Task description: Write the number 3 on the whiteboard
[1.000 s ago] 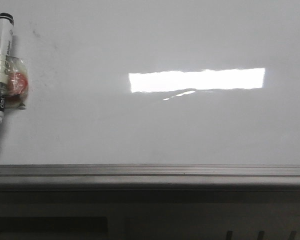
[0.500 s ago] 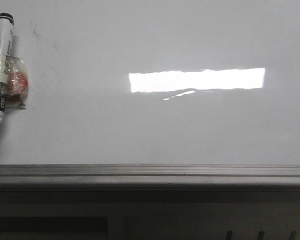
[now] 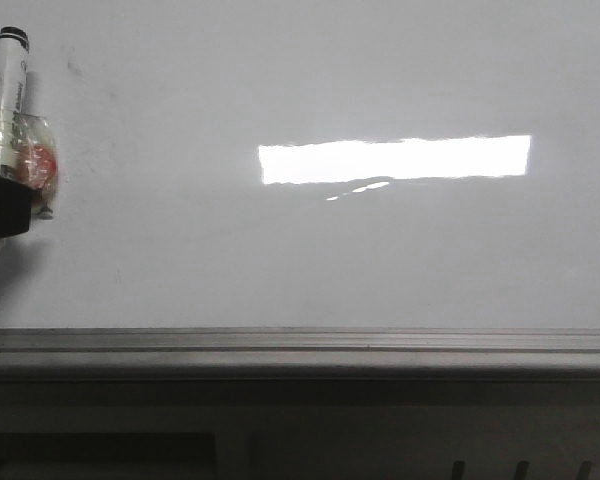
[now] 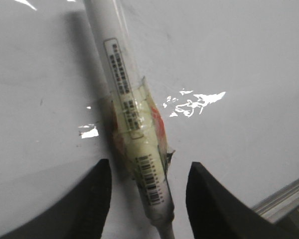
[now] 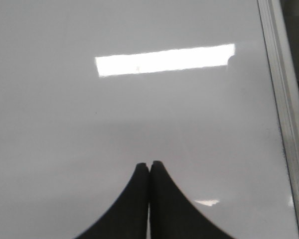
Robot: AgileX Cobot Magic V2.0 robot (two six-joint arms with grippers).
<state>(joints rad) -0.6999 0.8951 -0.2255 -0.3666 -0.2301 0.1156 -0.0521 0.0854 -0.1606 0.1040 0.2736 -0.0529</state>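
The whiteboard (image 3: pixel 330 260) is glossy white, and no number 3 shows on it. A white marker (image 3: pixel 5 110) with a black cap lies on it at the far left, wrapped in clear tape with a red patch. A dark part of my left gripper (image 3: pixel 0 205) covers the marker's lower part. In the left wrist view my left gripper (image 4: pixel 149 164) is open, with one jaw on each side of the marker (image 4: pixel 124 84) and not touching it. My right gripper (image 5: pixel 149 163) is shut and empty over the bare whiteboard (image 5: pixel 65 124).
A grey metal edge strip (image 3: pixel 300 342) runs along the board's near side, and it also shows in the right wrist view (image 5: pixel 281 99). A bright rectangular light patch (image 3: pixel 395 160) reflects mid-board. Dark structure lies below the strip.
My left gripper has come into the front view at the left edge and now covers the lower part of the marker. The marker has not moved.
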